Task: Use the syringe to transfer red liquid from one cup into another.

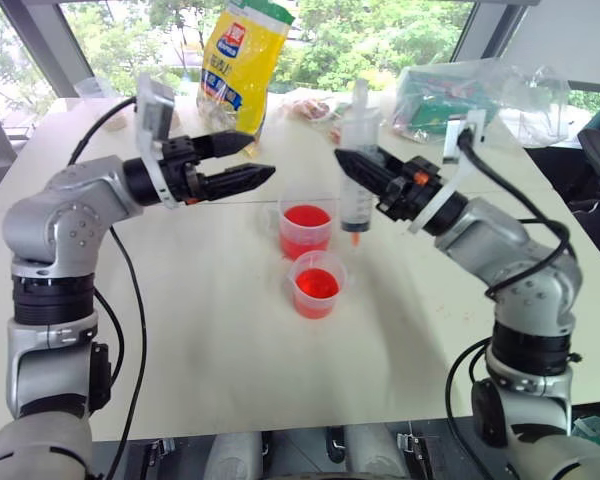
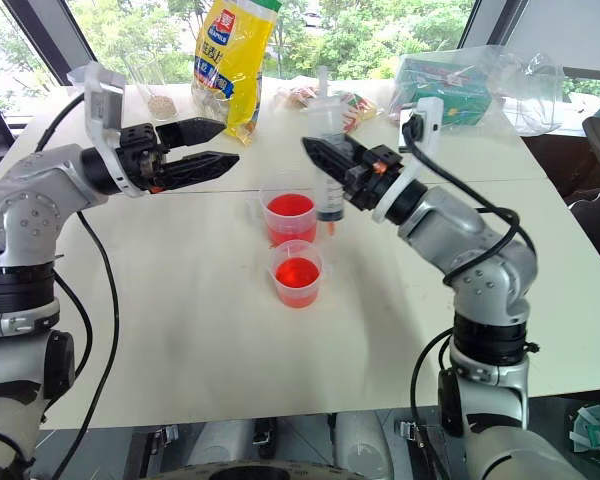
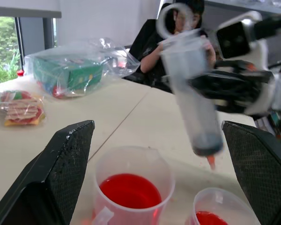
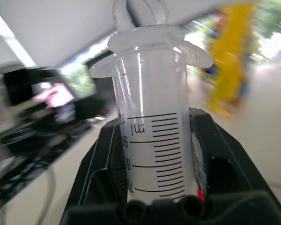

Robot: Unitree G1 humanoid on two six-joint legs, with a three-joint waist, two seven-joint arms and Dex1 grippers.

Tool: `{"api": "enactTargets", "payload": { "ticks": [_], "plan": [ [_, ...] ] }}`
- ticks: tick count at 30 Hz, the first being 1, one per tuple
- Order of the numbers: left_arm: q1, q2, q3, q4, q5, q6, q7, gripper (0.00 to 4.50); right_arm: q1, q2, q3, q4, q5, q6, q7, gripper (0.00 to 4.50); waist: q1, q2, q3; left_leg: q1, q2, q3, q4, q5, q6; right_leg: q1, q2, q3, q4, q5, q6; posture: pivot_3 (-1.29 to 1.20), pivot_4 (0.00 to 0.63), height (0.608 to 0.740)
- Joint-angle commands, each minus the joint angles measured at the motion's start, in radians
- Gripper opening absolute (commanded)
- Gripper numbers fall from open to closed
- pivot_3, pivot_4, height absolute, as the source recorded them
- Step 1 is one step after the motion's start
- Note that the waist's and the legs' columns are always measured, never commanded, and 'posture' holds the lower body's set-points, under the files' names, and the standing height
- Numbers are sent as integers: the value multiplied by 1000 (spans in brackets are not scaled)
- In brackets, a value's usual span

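My right gripper [image 1: 346,160] is shut on the barrel of the syringe [image 1: 357,195], holding it upright above the table. Its orange tip points down and hangs just right of the taller cup [image 1: 306,228] of red liquid [image 1: 306,216]. The barrel looks clear, with the plunger pushed in. In the right wrist view the scale marks of the syringe [image 4: 154,150] show between the black fingers [image 4: 96,168]. A shorter cup [image 1: 317,285] of red liquid stands nearer me. My left gripper [image 1: 262,156] hangs open and empty left of the cups, pointing towards the syringe.
At the table's far side stand a yellow bag [image 1: 242,60], snack packets [image 1: 310,105] and a clear bag holding a green box [image 1: 460,95]. A small cup of grains [image 2: 160,103] sits far left. A person [image 3: 178,42] sits beyond the table's right end.
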Motion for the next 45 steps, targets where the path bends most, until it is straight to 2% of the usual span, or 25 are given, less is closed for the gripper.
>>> {"api": "enactTargets", "payload": {
  "ticks": [1, 4, 8, 19, 25, 30, 35, 40, 45],
  "plan": [
    [38, -3, -26, -79, 27, -55, -9, 4479, -59, -112, -43, 67, 51, 234, -97, 1401, 0, 0, 0, 0, 0, 0, 0, 0, 0, 0, 0, 0, 0, 0, 0, 0, 150, 740],
    [62, -14, -32, -104, 27, -65, -1, 4479, -54, -185, -22, 114, 22, 349, -103, 1401, 2, 0, 0, -1, 0, 0, 0, 0, 1, 0, -1, 0, -1, 0, 0, 0, 150, 740],
    [94, -28, -42, -139, 29, -71, 11, 4479, -50, -208, 3, 166, -28, 461, -112, 1401, -2, 0, 0, -1, 0, 0, 0, -1, 1, -1, 0, 1, -1, 0, 0, 0, 150, 740],
    [171, -29, -57, -185, 76, -133, 43, 4479, 2, -195, 59, 220, -187, 488, -46, 1401, 0, 0, 0, -1, 0, 0, 0, -1, 1, -1, 0, 0, -1, 0, 0, 0, 150, 740],
    [220, -32, -62, -230, 82, -133, 67, 4500, 20, -196, 66, 190, -233, 478, 8, 4468, 0, 0, 0, -1, 0, 0, 0, -1, 1, -1, 1, 0, -1, 0, 0, 0, 150, 740],
    [223, -20, -53, -242, 56, -106, 57, 4500, 12, -241, 65, 125, -245, 489, 70, 4468, 0, 0, 0, -1, 0, 0, 0, -1, 2, -1, 1, 0, -1, 0, 0, 0, 150, 740],
    [217, 11, -46, -221, 45, -97, 31, 4500, 32, -366, 32, -20, -201, 460, 211, 4468, 1, 0, 0, -1, 0, 0, 0, -1, 2, -1, 1, 0, -2, 0, 0, 0, 150, 740],
    [206, 41, -54, -222, 35, -78, 3, 4500, 122, -522, -61, -202, -101, 399, 411, 4468, 3, 0, 0, -2, 0, 0, 0, -1, 2, -1, 1, 0, -2, -1, 1, 0, 150, 740],
    [184, 55, -58, -205, 27, -64, -18, 4500, 221, -625, -174, -268, -26, 366, 537, 4468, 3, 0, 0, -1, 0, 0, 0, -1, 2, 0, 1, 0, -3, -1, 0, 0, 150, 740]
  ]
}}
